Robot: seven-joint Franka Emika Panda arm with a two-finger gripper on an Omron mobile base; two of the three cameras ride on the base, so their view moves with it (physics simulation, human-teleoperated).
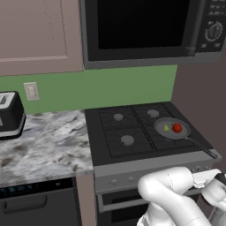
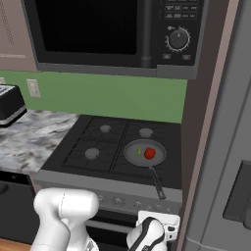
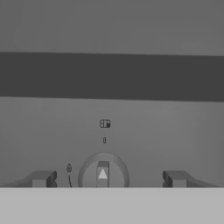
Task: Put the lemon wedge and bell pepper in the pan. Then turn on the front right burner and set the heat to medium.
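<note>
Base views flanking stove (image 1: 132, 132); hand view close on knob (image 3: 103, 173).

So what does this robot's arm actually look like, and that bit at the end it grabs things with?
The arm is glossy white, built of fat rounded segments like bent pipe, with dark bands at the joints. No loose cables are visible, but small dark printed markings are. The gripper ends in two small, blocky dark grey fingers, seen in the hand view. In the right base view the hand looks white with a dark section.
</note>
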